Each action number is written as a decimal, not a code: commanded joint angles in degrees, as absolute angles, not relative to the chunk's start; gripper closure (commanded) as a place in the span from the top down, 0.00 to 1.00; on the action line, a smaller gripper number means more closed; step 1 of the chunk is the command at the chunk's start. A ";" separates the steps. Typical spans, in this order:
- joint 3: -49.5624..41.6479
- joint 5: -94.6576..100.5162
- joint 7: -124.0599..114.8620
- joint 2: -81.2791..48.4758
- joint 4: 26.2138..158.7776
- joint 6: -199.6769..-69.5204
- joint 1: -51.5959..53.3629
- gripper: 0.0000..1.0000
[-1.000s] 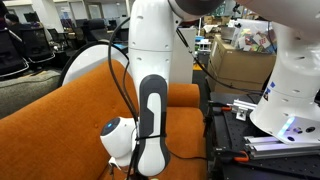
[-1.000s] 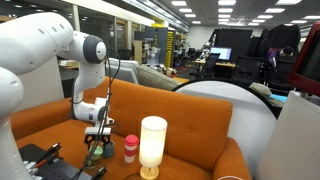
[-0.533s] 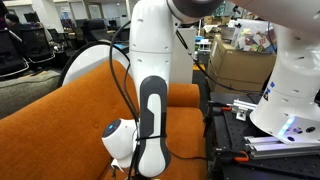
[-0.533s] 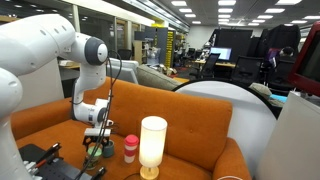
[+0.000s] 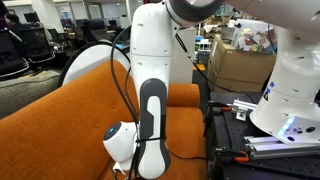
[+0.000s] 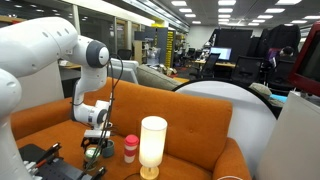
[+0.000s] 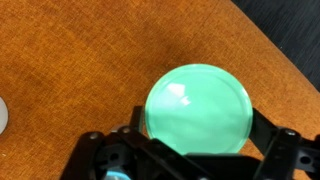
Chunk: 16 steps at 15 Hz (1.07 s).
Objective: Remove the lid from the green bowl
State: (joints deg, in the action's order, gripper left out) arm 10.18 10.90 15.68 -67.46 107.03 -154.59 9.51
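Observation:
In the wrist view a round pale-green lid (image 7: 197, 108) lies flat on the green bowl, which it covers, on orange sofa fabric. My gripper (image 7: 198, 122) is open and hangs at a slight tilt over it. One black finger (image 7: 137, 118) stands at the lid's left rim and the other at its right rim, both very close to it. In an exterior view the gripper (image 6: 96, 150) is low over the sofa seat and hides only part of the bowl. The arm blocks the bowl where the arm's white and black link (image 5: 150, 120) fills the middle.
A white container with a red cap (image 6: 130, 148) stands just beside the gripper on the orange sofa (image 6: 190, 130). A tall cream cylinder lamp (image 6: 152, 145) rises in front of it. A white object (image 7: 3, 115) shows at the wrist view's left edge.
The gripper has come down a little towards the sofa seat over the bowl. The container and lamp have not moved.

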 commanded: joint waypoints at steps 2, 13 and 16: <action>11.37 11.18 18.35 -69.37 104.50 -152.10 7.31 0.93; 11.27 11.32 18.52 -68.19 104.46 -152.46 7.49 0.69; 11.24 11.42 18.38 -67.53 104.69 -152.61 7.69 0.69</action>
State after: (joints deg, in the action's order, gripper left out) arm 11.03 10.87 17.65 -67.87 104.86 -152.73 8.35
